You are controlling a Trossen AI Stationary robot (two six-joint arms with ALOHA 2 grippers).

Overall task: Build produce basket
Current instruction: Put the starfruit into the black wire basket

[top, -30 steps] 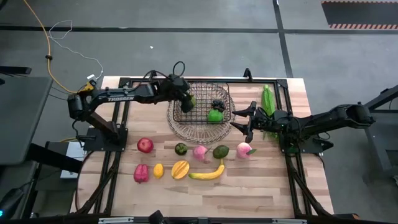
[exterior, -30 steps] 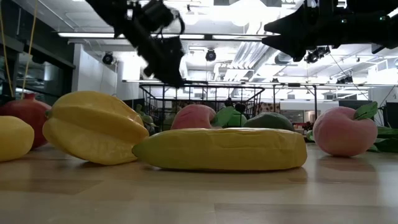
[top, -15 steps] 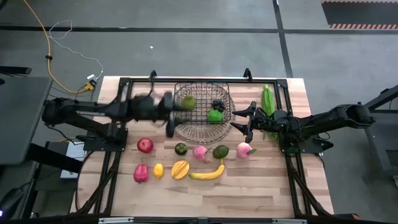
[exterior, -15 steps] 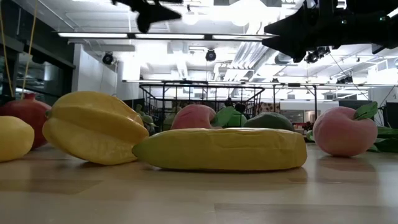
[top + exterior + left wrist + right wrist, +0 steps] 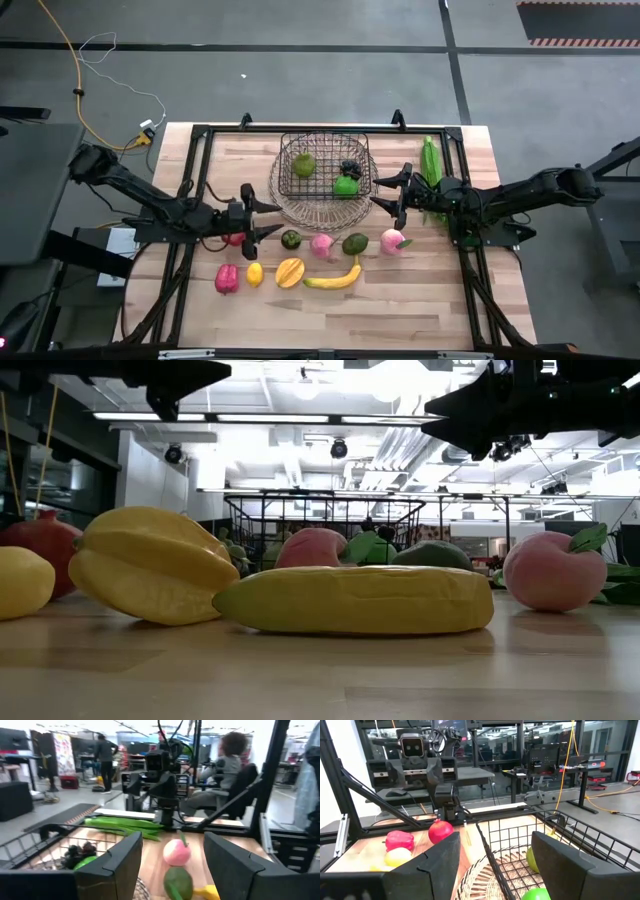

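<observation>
Three pieces of produce are lying in the basket [image 5: 322, 172] already: a pale green fruit [image 5: 304, 165], dark grapes [image 5: 350, 168] and a bright green one [image 5: 346, 185], while the rest are waiting in two loose rows on the desk [image 5: 420, 290] in front of it. At the left, the left gripper [image 5: 258, 213] is hovering just beside the dark red pomegranate [image 5: 233, 236], its fingers [image 5: 122, 862] standing apart with nothing between them, so the step in hand is probably picking the next fruit from that side. To do it well, the arm should be centring over the pomegranate, which is sitting partly under the wrist, and coming down with one finger on each side before squeezing; the fruit is round and likely to roll. The red pepper [image 5: 227, 278], lemon [image 5: 255, 273] and starfruit [image 5: 290, 272] are lying near, so a straight descent should avoid nudging them. The lift should clear the basket's near rim. Further right are the banana [image 5: 335, 279], avocado [image 5: 355, 243] and pink peach [image 5: 392, 241]. The right gripper [image 5: 392, 193] is waiting just beside the basket's right edge, fingers [image 5: 437, 862] apart and empty, with the long green husk [image 5: 431, 165] behind it.
</observation>
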